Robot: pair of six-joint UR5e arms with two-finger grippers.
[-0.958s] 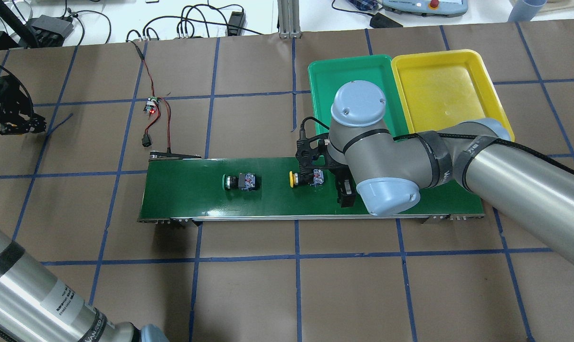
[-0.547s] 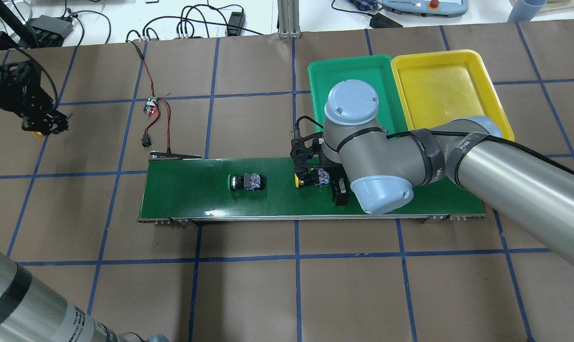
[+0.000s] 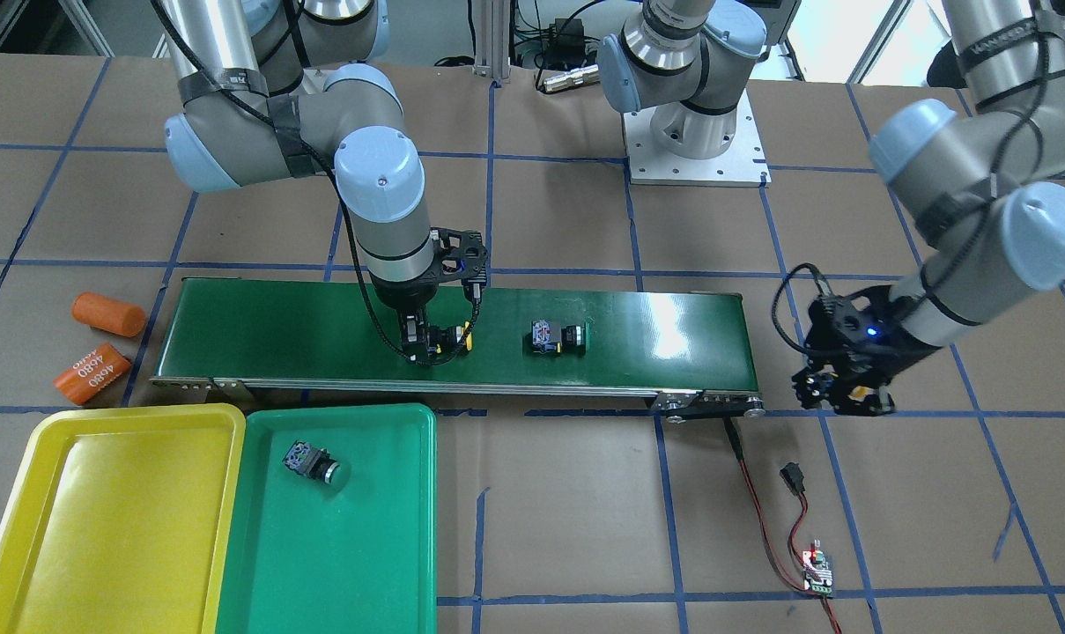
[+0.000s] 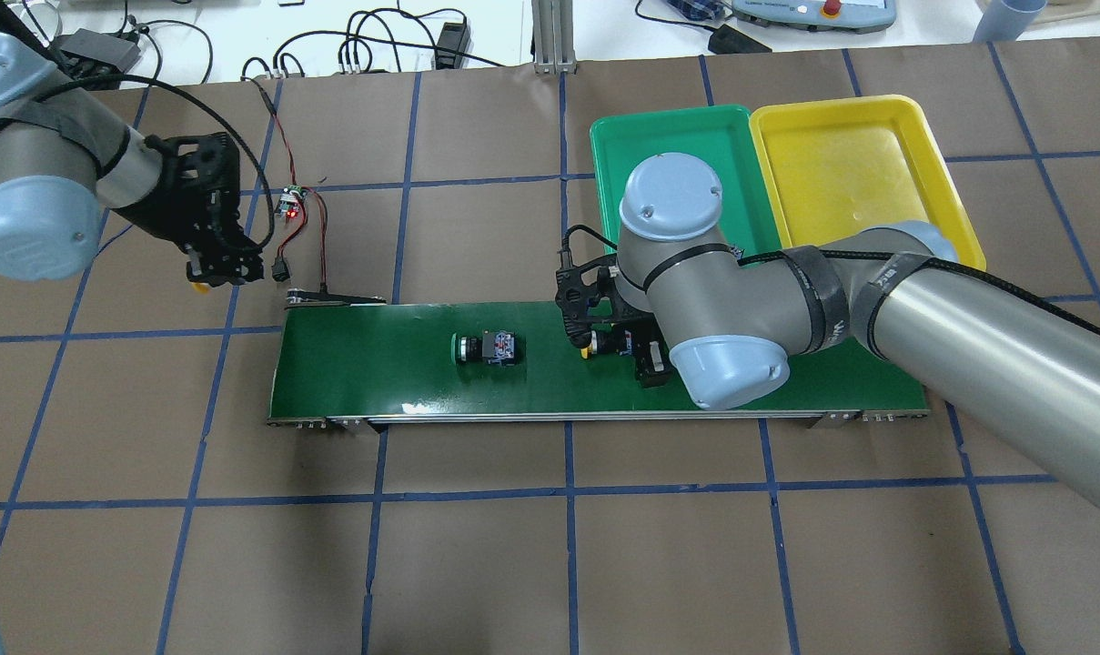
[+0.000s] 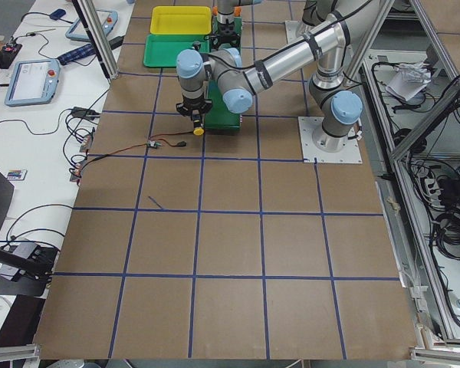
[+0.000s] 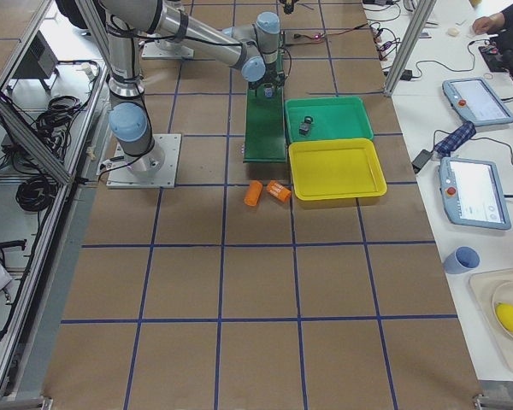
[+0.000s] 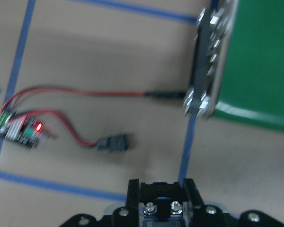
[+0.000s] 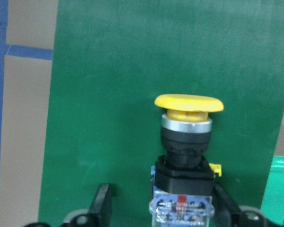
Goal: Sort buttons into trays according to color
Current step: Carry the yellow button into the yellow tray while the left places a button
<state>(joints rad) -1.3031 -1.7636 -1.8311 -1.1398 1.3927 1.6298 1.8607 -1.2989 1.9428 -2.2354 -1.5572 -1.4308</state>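
A: Since 1 s ago the left gripper [image 4: 220, 271] is brought beside the end of the conveyor [image 4: 368, 364], clamped on the carried yellow button [image 5: 198, 130]. The right gripper [image 8: 163, 205] is lowered, jaws apart, astride the belt yellow button [image 8: 189, 142].

B: A skewed grasp is risked if the belt is kept running. The green button [image 4: 484, 347], near the fingers, could be carried into them.
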